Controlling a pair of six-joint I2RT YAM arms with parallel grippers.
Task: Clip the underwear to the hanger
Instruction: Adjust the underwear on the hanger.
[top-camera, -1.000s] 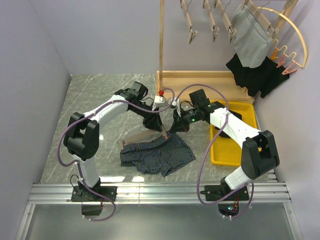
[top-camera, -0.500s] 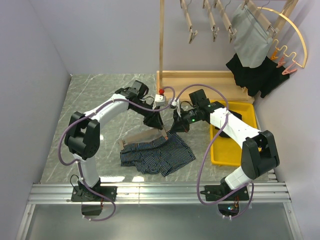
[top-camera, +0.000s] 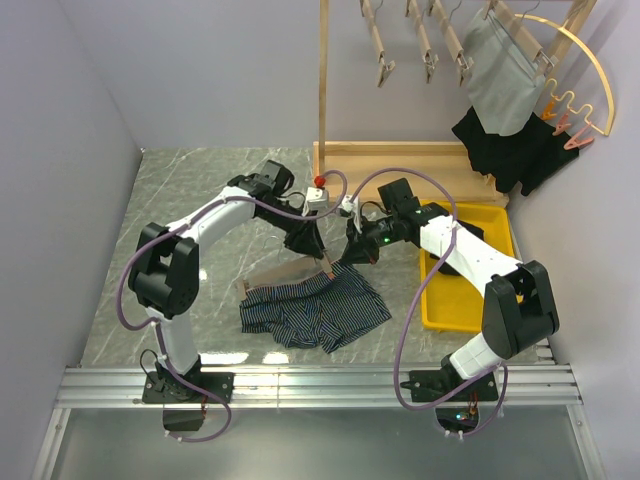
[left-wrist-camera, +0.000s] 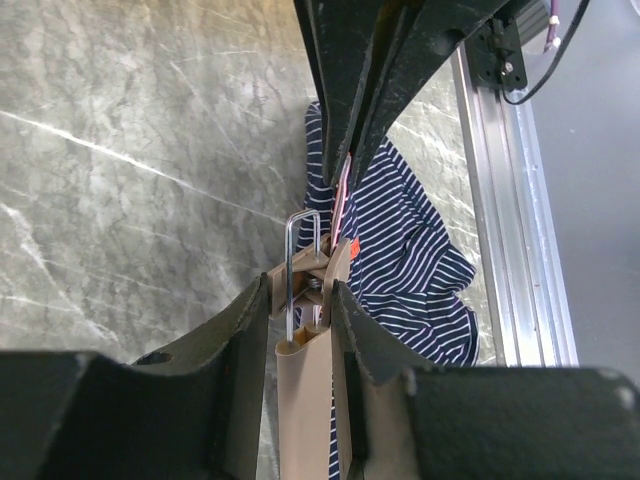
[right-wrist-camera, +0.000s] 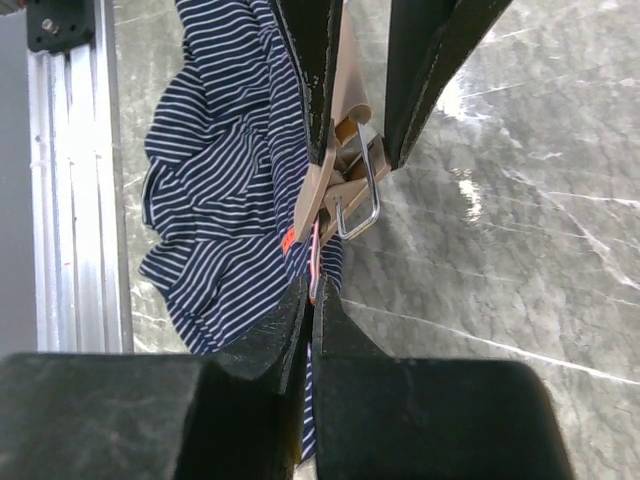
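The left hand (left-wrist-camera: 298, 302), half closed, clamps a tan wooden hanger clip (left-wrist-camera: 303, 372). The right hand (right-wrist-camera: 308, 296), fully closed, pinches navy white-striped underwear (right-wrist-camera: 215, 180) on the grey marble tabletop (right-wrist-camera: 520, 200).

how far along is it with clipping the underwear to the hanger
Done: the left gripper grips a hanger clip, and the right gripper pinches the underwear edge. In hand: that edge sits at the clip's mouth; whether it is bitten yet is unclear. To do: let the clip close on it, then the other side.
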